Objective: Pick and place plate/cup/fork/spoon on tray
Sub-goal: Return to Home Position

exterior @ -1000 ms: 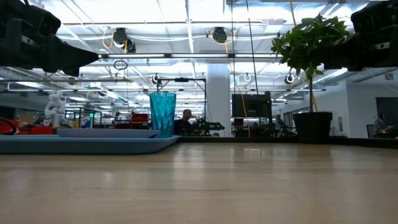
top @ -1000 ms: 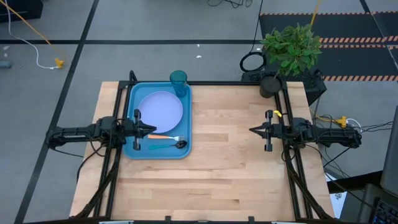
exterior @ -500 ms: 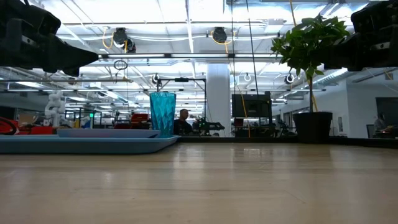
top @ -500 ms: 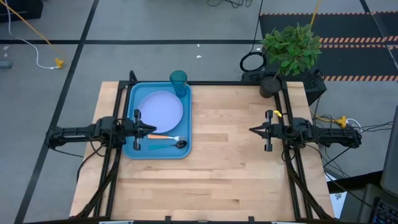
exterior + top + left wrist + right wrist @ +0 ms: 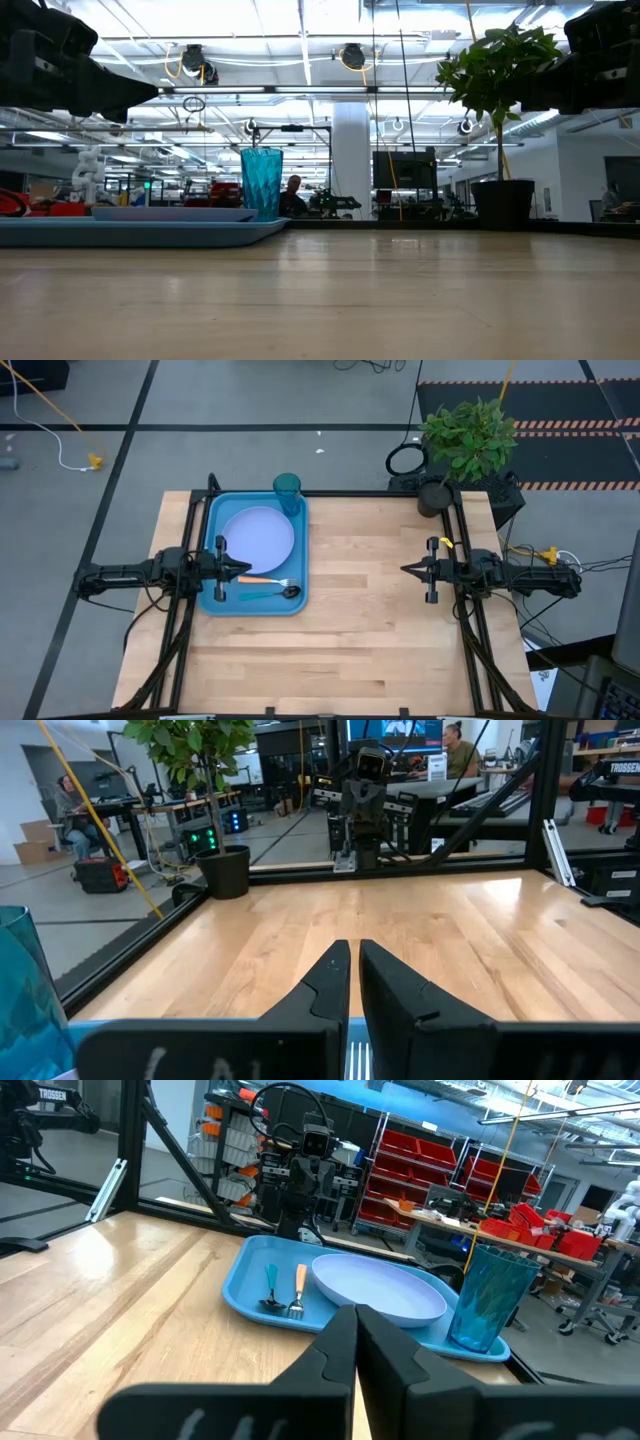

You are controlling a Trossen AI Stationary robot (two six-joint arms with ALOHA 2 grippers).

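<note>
On the left of the tabletop (image 5: pixel 370 620), the tray (image 5: pixel 213 603) carries all four items: plate (image 5: pixel 258 538) in the middle, cup (image 5: pixel 287 490) at the far right corner, and fork (image 5: pixel 262 580) and spoon (image 5: pixel 280 593) along the near edge. I judge placing done and homing in hand. The left hand (image 5: pixel 247 569) hangs over the tray and the right hand (image 5: pixel 405 569) is well right, both narrow and empty. Next I need only confirm both arms parked.

Red storage bins (image 5: pixel 415 1175), grey floor (image 5: pixel 250 445)
</note>
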